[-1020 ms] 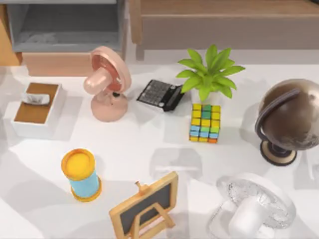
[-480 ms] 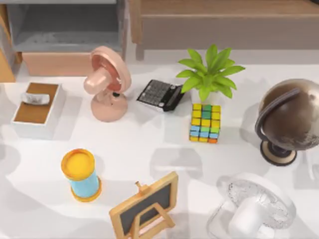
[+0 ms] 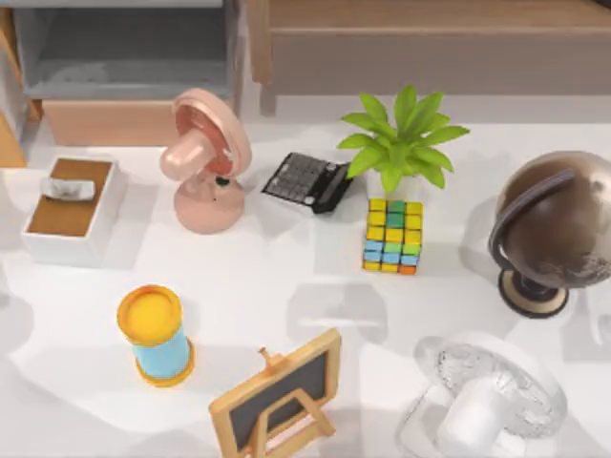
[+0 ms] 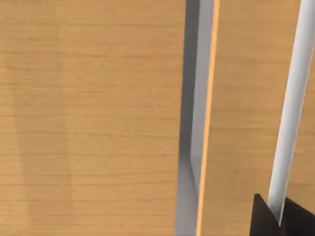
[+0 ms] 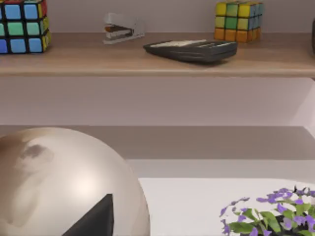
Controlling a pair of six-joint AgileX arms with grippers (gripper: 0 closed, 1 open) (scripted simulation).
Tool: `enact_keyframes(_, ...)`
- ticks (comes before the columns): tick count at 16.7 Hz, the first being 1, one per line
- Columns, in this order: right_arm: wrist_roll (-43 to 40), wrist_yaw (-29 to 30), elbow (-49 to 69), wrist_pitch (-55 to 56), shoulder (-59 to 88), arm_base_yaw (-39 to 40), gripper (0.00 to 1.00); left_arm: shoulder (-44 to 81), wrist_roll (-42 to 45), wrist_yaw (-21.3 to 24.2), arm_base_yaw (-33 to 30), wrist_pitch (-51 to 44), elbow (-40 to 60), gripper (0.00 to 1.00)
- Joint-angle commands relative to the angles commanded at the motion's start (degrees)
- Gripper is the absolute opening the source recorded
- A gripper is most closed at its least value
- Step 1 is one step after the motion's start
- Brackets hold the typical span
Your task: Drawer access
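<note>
The drawer (image 3: 124, 122) stands at the table's far left, pulled out, its light wooden front bearing a silver handle. In the left wrist view, light wooden panels (image 4: 93, 118) with a grey gap (image 4: 189, 147) sit very close. A dark part of my left gripper (image 4: 280, 221) shows at that picture's edge. A dark part of my right gripper (image 5: 93, 219) shows against the bronze globe (image 5: 59, 182).
In front of the grey compartment stand a pink fan (image 3: 205, 157) and a white box with a brown top (image 3: 72, 205). A calculator (image 3: 307, 181), plant (image 3: 401, 138), colour cube (image 3: 393, 236), globe (image 3: 554, 229), yellow-blue cup (image 3: 153, 334), small chalkboard (image 3: 277, 396) and clear fan (image 3: 487, 401) fill the table. A brown-and-taupe unit (image 3: 430, 43) lies at the back.
The tan wooden strip at the top view's left edge has slid down and shrunk toward the edge. Shadows on the table's left side have shifted. The drawer has moved further out.
</note>
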Motion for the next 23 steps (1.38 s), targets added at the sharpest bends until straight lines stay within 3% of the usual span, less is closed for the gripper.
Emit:
enact_keyframes(6, 0.00, 0.00, 0.00, 0.00, 0.00, 0.00, 1.00, -4.67, 0.43, 4.06, 4.04, 6.04, -10.93, 0.00)
enact_keyframes(12, 0.00, 0.00, 0.00, 0.00, 0.00, 0.00, 1.00, -4.85, 0.60, 4.46, 4.42, 6.57, -11.56, 0.00)
enact_keyframes(20, 0.00, 0.00, 0.00, 0.00, 0.00, 0.00, 1.00, -9.36, 0.91, 11.25, 11.30, 13.26, -23.51, 0.00)
enact_keyframes(23, 0.00, 0.00, 0.00, 0.00, 0.00, 0.00, 1.00, -9.59, 0.96, 11.47, 11.53, 13.49, -23.70, 0.00)
